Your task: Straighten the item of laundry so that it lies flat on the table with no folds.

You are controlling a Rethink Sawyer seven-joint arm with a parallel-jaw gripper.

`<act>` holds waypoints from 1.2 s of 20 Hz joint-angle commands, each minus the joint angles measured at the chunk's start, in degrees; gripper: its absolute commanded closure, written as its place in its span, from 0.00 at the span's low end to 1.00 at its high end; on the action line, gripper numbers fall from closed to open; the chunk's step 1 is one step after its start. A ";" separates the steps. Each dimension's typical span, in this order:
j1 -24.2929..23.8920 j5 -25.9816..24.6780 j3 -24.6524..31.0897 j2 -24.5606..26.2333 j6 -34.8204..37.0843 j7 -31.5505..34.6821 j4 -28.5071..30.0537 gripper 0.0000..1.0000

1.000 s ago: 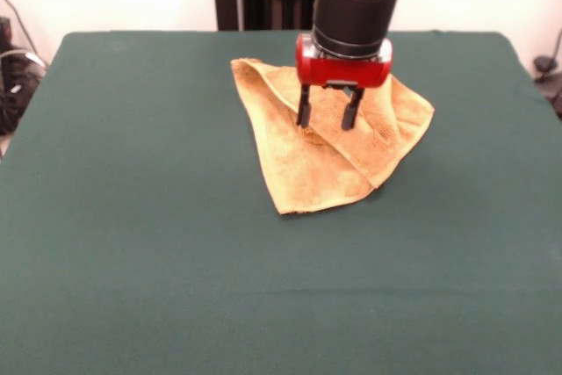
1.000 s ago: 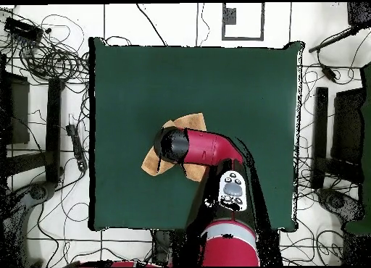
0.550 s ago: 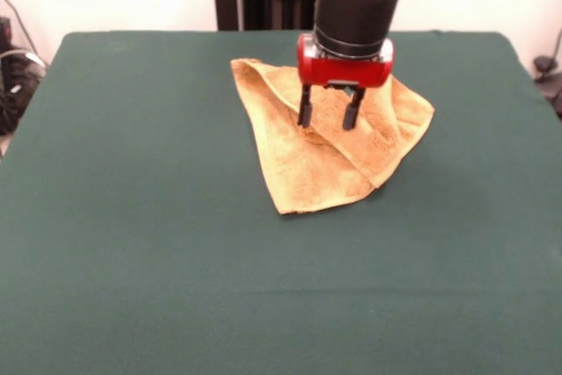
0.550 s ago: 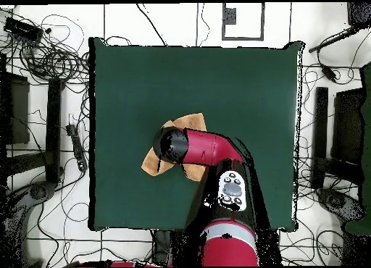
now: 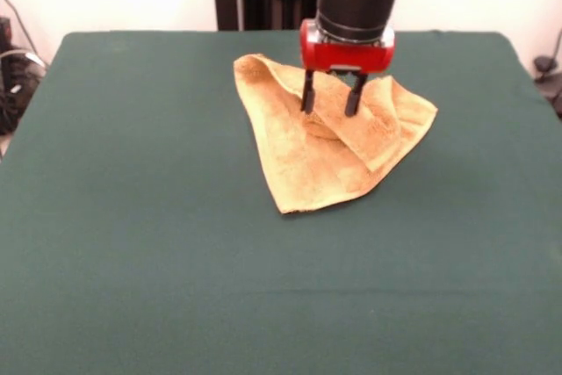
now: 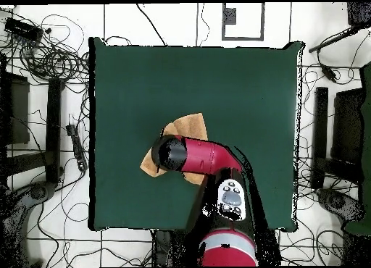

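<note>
The soft, light towel (image 5: 329,151) lay folded on the surface (image 5: 132,217); the jaws (image 5: 331,104) hung open above its fold, holding nothing.

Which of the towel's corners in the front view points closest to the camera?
The towel's bottom corner, the tip below and left of the gripper; the other two visible corners lie farther back, at upper left and at right.
</note>
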 commanded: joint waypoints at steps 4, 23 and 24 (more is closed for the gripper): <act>3.69 1.59 4.86 -0.26 -13.21 17.52 19.17 0.00; 3.21 4.21 6.08 0.43 -23.00 17.22 26.39 0.00; 3.64 4.52 5.72 0.13 -22.62 17.28 26.57 0.00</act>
